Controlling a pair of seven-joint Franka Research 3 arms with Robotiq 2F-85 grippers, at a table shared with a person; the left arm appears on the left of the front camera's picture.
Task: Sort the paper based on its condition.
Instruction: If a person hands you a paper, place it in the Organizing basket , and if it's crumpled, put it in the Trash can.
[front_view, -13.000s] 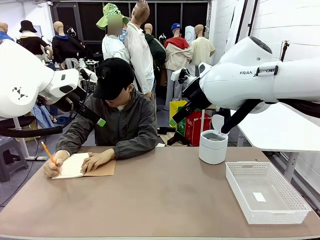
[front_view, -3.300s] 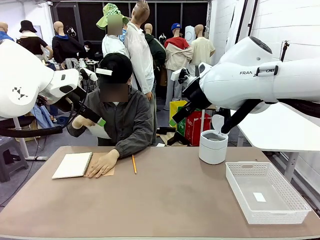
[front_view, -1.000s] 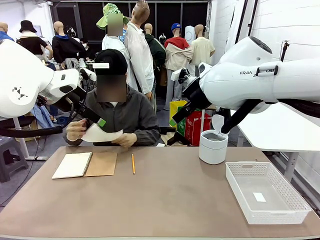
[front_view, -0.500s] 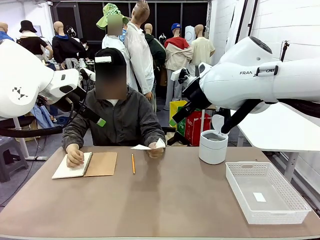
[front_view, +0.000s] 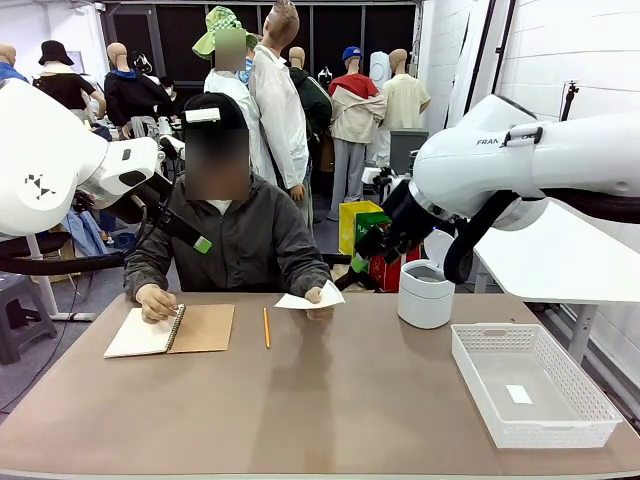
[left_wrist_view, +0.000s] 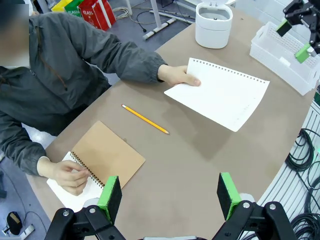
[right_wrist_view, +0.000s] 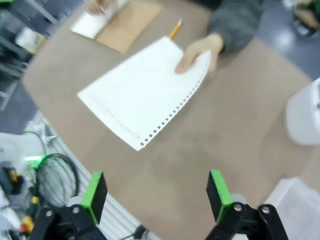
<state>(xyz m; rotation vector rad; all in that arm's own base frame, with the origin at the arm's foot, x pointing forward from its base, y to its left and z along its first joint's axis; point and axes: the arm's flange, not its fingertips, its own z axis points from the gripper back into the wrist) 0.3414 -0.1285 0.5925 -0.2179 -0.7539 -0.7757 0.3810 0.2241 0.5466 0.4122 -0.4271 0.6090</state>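
Since half a second earlier, the right gripper (front_view: 368, 243) had swung down toward the torn-out sheet (left_wrist_view: 217, 93), held flat above the table in the person's hand (left_wrist_view: 178, 76). Handover was the step; next needs an edge grasp. Both grippers' fingers stood apart, the left gripper (left_wrist_view: 165, 194) hanging high. Wrist views showed the sheet's perforated edge uncrumpled.

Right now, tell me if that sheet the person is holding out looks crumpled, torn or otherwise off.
Nothing stands out. The paper looks flat and smooth, held at one corner by the person's hand above the table. One edge carries a row of punched holes, which looks normal, not damage.
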